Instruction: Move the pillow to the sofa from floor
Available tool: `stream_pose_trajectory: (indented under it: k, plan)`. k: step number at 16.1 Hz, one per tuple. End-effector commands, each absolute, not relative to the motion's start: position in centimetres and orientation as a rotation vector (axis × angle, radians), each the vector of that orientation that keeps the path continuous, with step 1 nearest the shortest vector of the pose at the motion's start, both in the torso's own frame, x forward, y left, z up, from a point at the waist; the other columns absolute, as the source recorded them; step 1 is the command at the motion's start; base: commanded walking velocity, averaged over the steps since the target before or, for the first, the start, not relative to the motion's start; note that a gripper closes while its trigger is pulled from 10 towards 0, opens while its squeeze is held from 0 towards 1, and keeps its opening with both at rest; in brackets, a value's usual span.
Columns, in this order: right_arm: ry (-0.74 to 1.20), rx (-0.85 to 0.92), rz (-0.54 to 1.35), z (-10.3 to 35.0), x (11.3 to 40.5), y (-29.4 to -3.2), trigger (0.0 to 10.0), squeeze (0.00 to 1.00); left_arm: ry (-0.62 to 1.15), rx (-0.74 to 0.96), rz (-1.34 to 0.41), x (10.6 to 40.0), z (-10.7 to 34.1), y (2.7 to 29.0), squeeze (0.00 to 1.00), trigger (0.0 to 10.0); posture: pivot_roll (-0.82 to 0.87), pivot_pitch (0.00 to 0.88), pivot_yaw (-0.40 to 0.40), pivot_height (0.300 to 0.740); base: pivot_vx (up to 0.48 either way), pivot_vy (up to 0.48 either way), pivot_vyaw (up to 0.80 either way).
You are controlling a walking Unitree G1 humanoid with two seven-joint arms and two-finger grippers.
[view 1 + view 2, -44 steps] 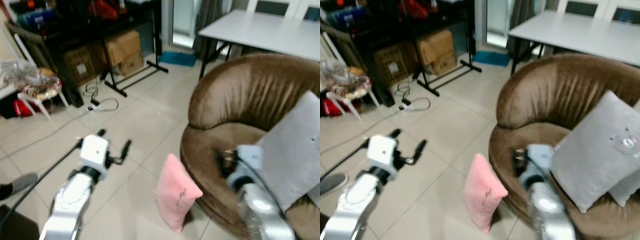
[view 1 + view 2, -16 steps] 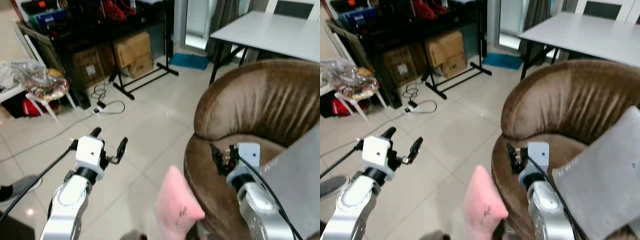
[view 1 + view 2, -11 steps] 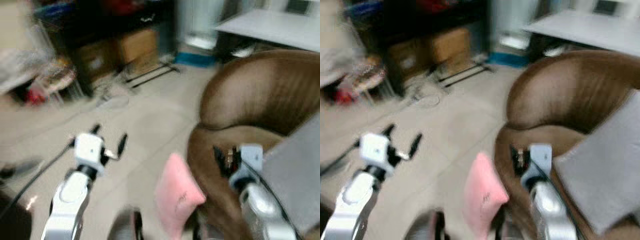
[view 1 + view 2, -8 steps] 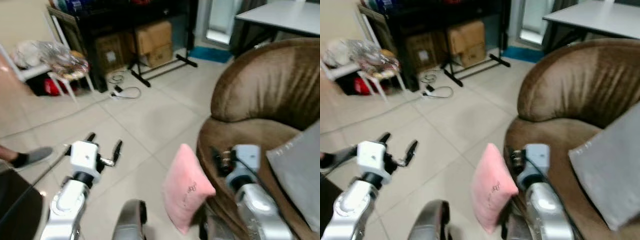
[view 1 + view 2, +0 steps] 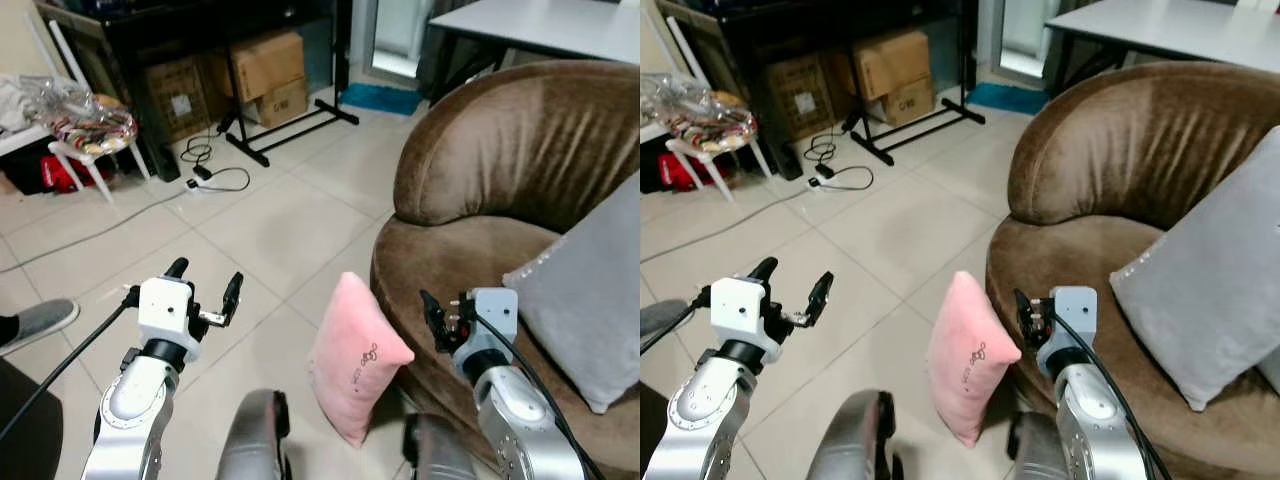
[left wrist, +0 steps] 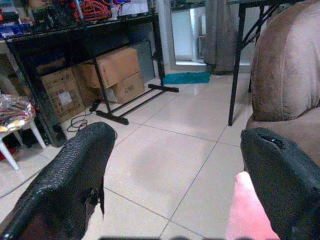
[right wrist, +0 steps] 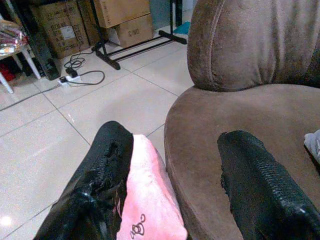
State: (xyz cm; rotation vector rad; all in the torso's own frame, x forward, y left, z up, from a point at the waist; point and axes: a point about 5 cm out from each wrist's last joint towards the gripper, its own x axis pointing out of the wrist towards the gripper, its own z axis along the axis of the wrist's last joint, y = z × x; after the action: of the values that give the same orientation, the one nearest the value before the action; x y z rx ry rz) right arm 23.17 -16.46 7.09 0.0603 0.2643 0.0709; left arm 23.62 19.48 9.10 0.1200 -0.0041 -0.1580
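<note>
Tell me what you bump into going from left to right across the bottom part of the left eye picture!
left gripper → pink pillow → right gripper → brown sofa → grey cushion lying on the sofa.

One pink pillow stands on the floor. Two grey cushions lie on the one brown sofa. Two tools: left tool, right tool (both spread). Three cardboard boxes, one desk, one shoe.
</note>
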Motion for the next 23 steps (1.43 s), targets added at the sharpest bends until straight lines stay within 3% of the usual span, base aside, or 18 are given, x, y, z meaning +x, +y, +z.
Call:
stream_pose_trajectory:
  k: [1, 7, 14, 23]
  plan:
    - [0.246, 0.067, 0.076, 7.4, 23.5, -16.3, 10.0, 0.00, -0.022, 0.124, -0.151, 23.9, 9.4, 19.7, 0.00, 10.0, -0.07, 0.000, 0.067, 0.592, 0.000, 0.000, 0.00]
    - [0.252, 0.018, 0.138, 7.5, 23.6, -15.9, 10.0, 0.00, -0.032, 0.121, -0.168, 24.0, 9.4, 19.5, 0.00, 10.0, -0.07, 0.000, 0.066, 0.572, 0.000, 0.000, 0.00]
    - [0.260, 0.018, 0.171, 7.4, 23.7, -15.7, 10.0, 0.00, -0.040, 0.116, -0.166, 23.8, 9.5, 19.6, 0.00, 10.0, -0.06, 0.000, 0.063, 0.572, 0.282, 0.000, 0.80]
    - [0.294, 0.012, 0.064, 6.7, 23.7, -16.9, 10.0, 0.00, -0.015, 0.135, -0.165, 24.2, 9.2, 19.6, 0.00, 10.0, -0.06, 0.000, 0.068, 0.563, 0.090, 0.000, 0.00]
